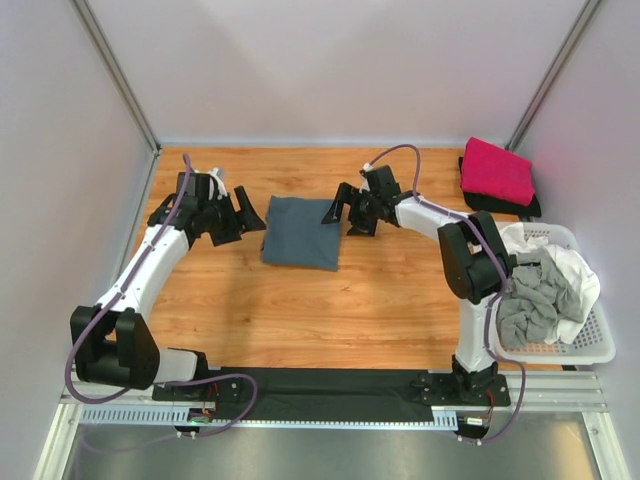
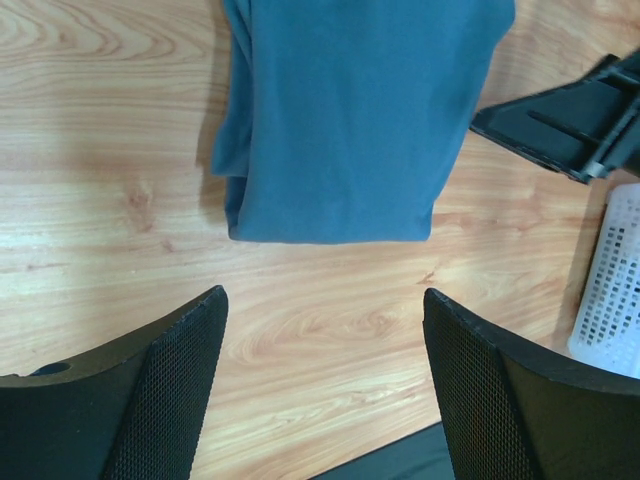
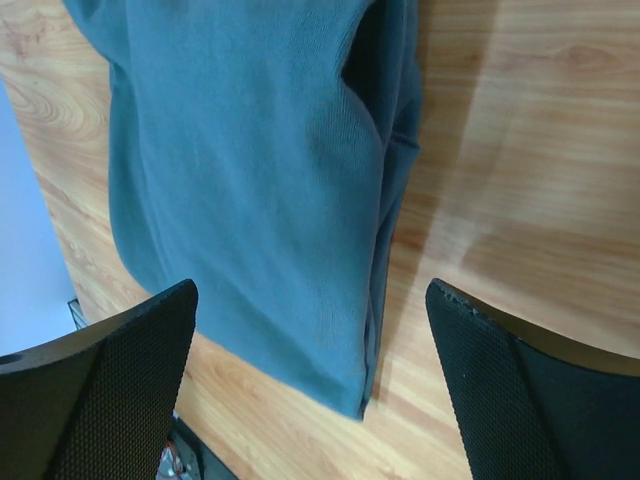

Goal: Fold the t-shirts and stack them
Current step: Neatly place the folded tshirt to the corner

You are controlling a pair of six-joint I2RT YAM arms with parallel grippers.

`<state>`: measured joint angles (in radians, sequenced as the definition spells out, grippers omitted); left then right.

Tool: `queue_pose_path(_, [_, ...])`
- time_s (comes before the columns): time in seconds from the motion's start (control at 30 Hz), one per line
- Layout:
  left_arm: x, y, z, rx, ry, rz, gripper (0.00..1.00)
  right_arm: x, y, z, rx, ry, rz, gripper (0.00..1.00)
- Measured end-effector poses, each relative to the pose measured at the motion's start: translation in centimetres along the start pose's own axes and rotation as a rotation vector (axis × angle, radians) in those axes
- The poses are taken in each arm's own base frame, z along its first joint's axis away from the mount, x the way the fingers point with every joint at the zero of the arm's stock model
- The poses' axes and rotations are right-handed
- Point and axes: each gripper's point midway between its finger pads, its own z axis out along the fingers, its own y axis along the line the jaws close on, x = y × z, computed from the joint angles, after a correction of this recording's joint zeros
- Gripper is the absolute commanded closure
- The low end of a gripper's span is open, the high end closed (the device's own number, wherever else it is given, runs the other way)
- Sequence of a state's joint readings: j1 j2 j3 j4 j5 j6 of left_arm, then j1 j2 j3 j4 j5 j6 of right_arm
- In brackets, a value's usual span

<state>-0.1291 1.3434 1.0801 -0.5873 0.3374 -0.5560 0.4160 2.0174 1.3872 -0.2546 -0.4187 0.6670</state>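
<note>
Lying folded, slate t-shirt (image 1: 301,232), basket (image 1: 552,351) well apart

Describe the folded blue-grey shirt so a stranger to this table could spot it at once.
On the wooden table, near its middle, between the left end effector and the right end effector, lies the blue-grey shirt. Unlike the pink shirt on the black shirt in the far right corner, or the crumpled shirts in the white basket, it lies alone, folded flat into a rectangle.

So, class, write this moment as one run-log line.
blue-grey t-shirt: folded, lying free | left end effector: open, empty | right end effector: open, empty
</note>
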Motion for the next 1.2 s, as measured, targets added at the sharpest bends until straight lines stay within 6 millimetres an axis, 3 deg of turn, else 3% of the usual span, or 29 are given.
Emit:
queue_pose_path(0.17, [0.3,-0.1,-0.9,-0.002,0.001,0.004,0.15,0.7,-0.5,2.1,-0.003,-0.006,0.032,0.11])
queue_pose_path(0.43, [0.9,0.1,-1.3,-0.019,0.030,0.012,0.15,0.3,0.9,4.0,-0.057,-0.052,0.038,0.26])
queue_pose_path(0.47, [0.8,0.1,-1.4,-0.019,0.030,0.015,0.15,0.4,1.1,4.3,-0.062,-0.054,0.039,0.31])
queue_pose_path(0.53, [0.7,0.0,-1.4,-0.018,0.028,0.017,0.15,0.4,1.3,4.8,-0.066,-0.060,0.036,0.53])
queue_pose_path(0.57, [0.7,0.0,-1.4,-0.018,0.028,0.017,0.15,0.6,1.0,5.1,-0.054,-0.060,0.037,0.75])
queue_pose_path(0.67, [0.7,0.0,-1.4,-0.019,0.029,0.017,0.15,1.2,0.0,5.7,-0.012,-0.047,0.050,1.00])
queue_pose_path(0.83, [0.5,0.2,-1.5,-0.020,0.021,0.013,0.15,-0.1,-0.7,4.9,0.105,-0.054,0.018,1.00])
queue_pose_path(1.0, [-0.1,0.5,-1.1,-0.020,0.009,0.010,0.15,-4.6,-1.6,1.8,0.256,-0.106,-0.086,1.00])
queue_pose_path(1.1, [-0.4,1.0,-0.3,-0.027,0.024,0.000,0.15,-9.2,-2.3,-1.0,0.320,-0.159,-0.161,1.00])
queue_pose_path(1.2, [-1.1,1.2,0.4,-0.025,0.031,-0.010,0.16,-14.5,-4.5,-3.9,0.404,-0.213,-0.223,1.00])
